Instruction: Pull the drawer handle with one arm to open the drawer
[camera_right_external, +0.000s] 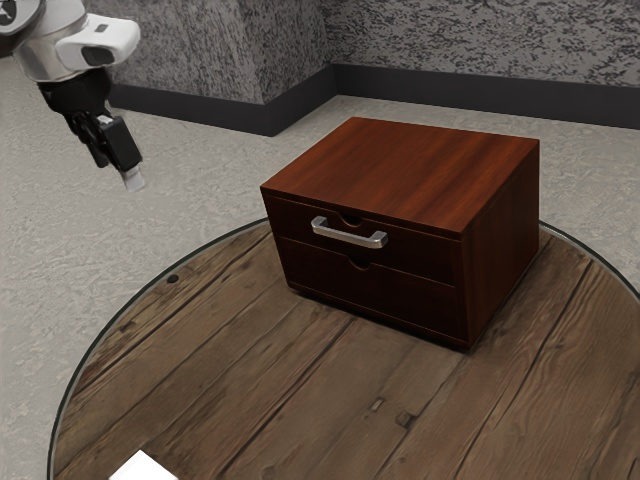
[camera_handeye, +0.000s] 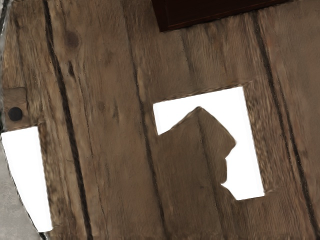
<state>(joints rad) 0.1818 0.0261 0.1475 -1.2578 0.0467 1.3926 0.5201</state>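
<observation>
A dark red-brown wooden cabinet (camera_right_external: 420, 200) with two drawers stands on the round plank table (camera_right_external: 250, 400). The upper drawer (camera_right_external: 400, 245) carries a silver bar handle (camera_right_external: 348, 233) and its front sits flush with the cabinet. The lower drawer (camera_right_external: 380, 290) has just a small notch at its top edge. My gripper (camera_right_external: 132, 180) hangs high at the exterior view's upper left, pointing down and toward the cabinet, well apart from the handle and holding nothing. In the wrist view the cabinet's base (camera_handeye: 210, 12) lies ahead of my hand, with table planks (camera_handeye: 110, 150) below.
A small dark hole (camera_right_external: 172, 279) marks the table near its rim at the exterior view's left; the wrist view shows it too (camera_handeye: 15, 114). A white flat thing (camera_right_external: 140, 468) lies at the table's near edge. Speckled floor (camera_right_external: 120, 230) and a dark baseboard (camera_right_external: 480, 90) surround the table.
</observation>
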